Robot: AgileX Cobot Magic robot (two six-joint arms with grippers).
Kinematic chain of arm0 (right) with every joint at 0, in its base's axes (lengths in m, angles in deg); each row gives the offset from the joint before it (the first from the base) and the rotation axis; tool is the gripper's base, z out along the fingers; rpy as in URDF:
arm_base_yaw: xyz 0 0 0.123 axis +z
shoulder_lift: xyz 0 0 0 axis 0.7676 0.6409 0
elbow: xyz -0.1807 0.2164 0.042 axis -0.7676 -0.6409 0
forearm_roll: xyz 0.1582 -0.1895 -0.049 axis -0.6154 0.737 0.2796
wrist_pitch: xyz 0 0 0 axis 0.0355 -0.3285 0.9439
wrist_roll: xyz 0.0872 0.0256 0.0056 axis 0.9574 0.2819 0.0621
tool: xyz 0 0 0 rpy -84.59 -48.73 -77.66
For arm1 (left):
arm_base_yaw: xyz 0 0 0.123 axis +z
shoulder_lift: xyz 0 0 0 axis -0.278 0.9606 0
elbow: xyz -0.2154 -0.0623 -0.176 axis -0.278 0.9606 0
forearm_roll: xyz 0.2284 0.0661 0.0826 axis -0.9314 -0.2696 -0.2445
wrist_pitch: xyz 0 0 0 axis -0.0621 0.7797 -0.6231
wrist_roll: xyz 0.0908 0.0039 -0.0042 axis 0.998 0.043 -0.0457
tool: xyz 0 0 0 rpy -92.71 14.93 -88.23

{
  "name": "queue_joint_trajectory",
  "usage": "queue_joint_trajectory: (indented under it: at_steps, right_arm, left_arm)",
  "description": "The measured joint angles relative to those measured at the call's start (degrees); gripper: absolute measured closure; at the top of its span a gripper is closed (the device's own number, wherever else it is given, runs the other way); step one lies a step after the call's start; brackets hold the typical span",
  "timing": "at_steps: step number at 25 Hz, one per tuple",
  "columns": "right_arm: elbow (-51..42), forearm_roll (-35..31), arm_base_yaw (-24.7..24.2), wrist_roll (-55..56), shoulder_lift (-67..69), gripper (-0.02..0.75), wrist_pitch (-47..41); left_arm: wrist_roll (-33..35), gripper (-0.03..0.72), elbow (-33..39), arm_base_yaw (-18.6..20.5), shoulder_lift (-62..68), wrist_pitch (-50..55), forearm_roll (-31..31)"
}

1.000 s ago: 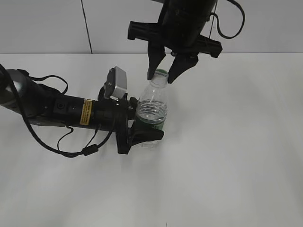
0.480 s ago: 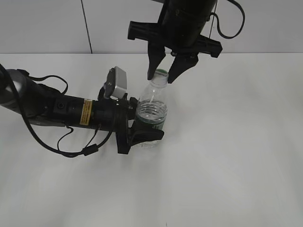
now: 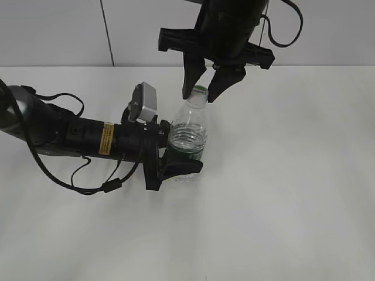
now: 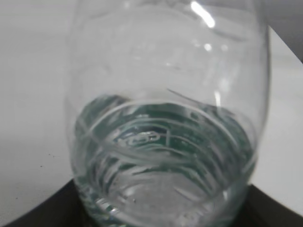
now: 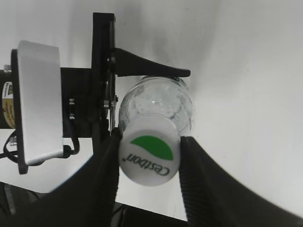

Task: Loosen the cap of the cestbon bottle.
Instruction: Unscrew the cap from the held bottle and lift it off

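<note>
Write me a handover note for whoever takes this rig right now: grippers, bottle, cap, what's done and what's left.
Left gripper: shut on the cestbon bottle, clamping its lower body at the green label and holding it upright on the white table.
Right gripper: above the bottle, its fingers against either side of the cap; it looks closed on it.
Done: bottle secured, cap gripped.
Cannot tell: whether the cap has been turned at all; it sits on the neck in every view.
Left: twist the cap with the right gripper while the left holds the bottle steady, then release.
</note>
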Motion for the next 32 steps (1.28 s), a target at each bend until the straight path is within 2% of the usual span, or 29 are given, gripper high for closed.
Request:
queue_joint_trajectory:
  at_steps: [6,23,32]
  right_arm:
    - [0.0,-0.2,0.0,-7.5,0.0,0.44,0.0]
    - [0.0,-0.6,0.0,-47.4,0.0,0.442,0.0]
    - [0.0,-0.8,0.0,-63.6,0.0,0.442,0.0]
  left_arm:
    - [0.0,0.276,0.0,0.0,0.0,0.0,0.0]
    - [0.0,0.276,0.0,0.0,0.0,-0.1,-0.6]
    - [0.1,0.276,0.0,0.0,0.0,-0.1,-0.9]
